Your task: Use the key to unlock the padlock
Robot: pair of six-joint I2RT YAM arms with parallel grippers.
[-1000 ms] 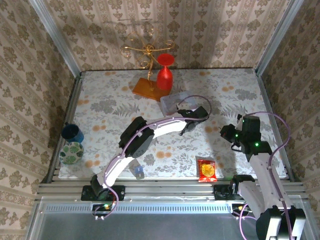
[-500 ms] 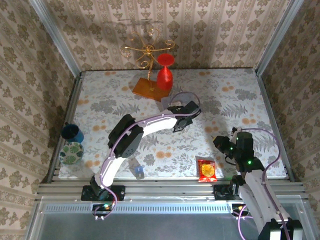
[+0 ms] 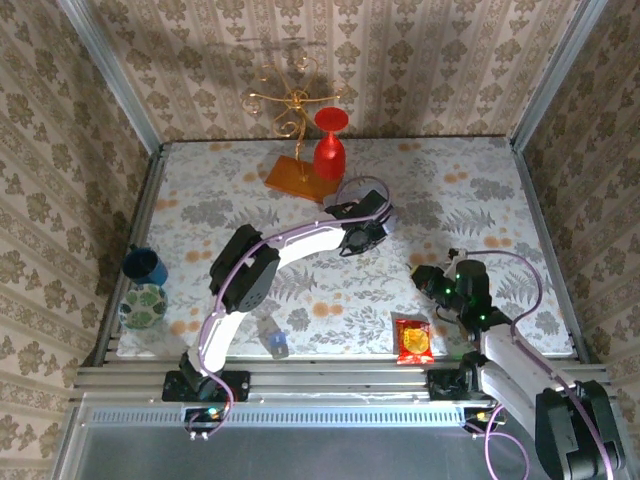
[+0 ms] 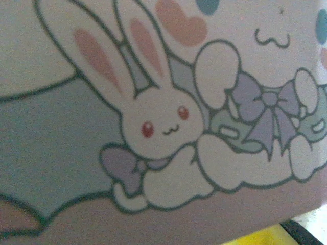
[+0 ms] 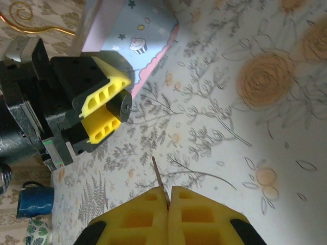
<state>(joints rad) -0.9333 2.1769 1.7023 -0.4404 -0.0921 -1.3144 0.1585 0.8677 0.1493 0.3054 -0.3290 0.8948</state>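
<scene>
The padlock [image 5: 121, 106], a small dark metal block, sits between the yellow fingers [image 5: 102, 93] of my left gripper [image 3: 358, 238], which is shut on it. It hangs beside the patterned tin box [image 5: 134, 31]. In the left wrist view the box's bunny-printed face [image 4: 163, 122] is very close, with a sliver of yellow finger [image 4: 258, 238] at the bottom. My right gripper [image 5: 168, 194] is shut on the key [image 5: 157, 172], whose thin blade sticks out towards the padlock, a short way from it. In the top view the right gripper [image 3: 425, 276] is right of the left one.
A red goblet [image 3: 330, 148], a gold wire stand [image 3: 293, 105] and an orange board [image 3: 296, 176] stand at the back. A blue cup [image 3: 145, 265] and a patterned bowl [image 3: 143, 306] are at the left edge. A small bottle [image 3: 273, 342] and a red snack packet [image 3: 414, 340] lie near the front.
My left gripper has turned almost in place against the tin box with the padlock. My right gripper has moved left and towards the front with the key.
</scene>
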